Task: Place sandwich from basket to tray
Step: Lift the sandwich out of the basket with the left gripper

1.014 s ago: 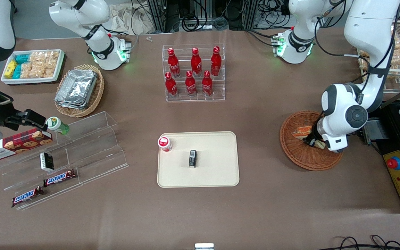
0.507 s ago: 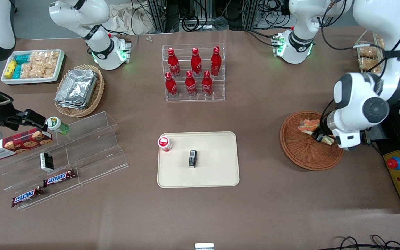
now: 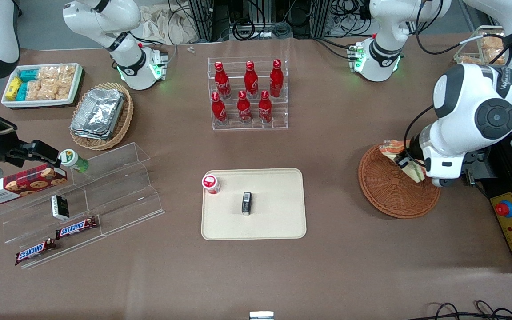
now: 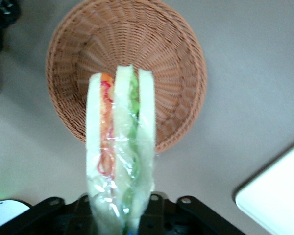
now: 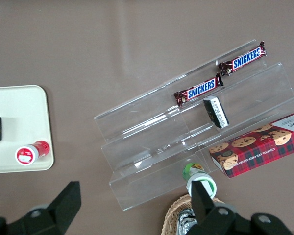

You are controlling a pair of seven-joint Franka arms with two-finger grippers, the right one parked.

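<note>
On a brown desk (image 3: 349, 275) laid out with snacks, the cream tray (image 3: 274, 222) waits near the middle of the front view, already carrying a small red-capped jar (image 3: 210, 183) at one corner and a dark little packet (image 3: 246, 203) standing close to its centre; most of its surface nearer the working arm's end is bare, which looks the likeliest landing spot. Farther from the front camera than the tray, a clear rack of red bottles (image 3: 248, 93) stands well out of the direct line between basket and tray. Toward the working arm's end of the desk sits the reddish-brown wicker basket (image 3: 385, 195), now with nothing visible in it. Above its rim hangs the left arm's pincer (image 3: 409, 164), closed on the wrapped sandwich (image 3: 398, 149), which is clear of the weave and no longer rests in the basket. The wrist view shows why the hold looks sound: the sandwich (image 4: 120, 152) is gripped at its narrow end, standing on edge so that bread and filling layers run lengthwise away from the pincer, with the basket (image 4: 127, 68) below it and a corner of the tray (image 4: 277, 196) off to one side. By appearances, the pick is complete and the sandwich is still held over the basket.
</note>
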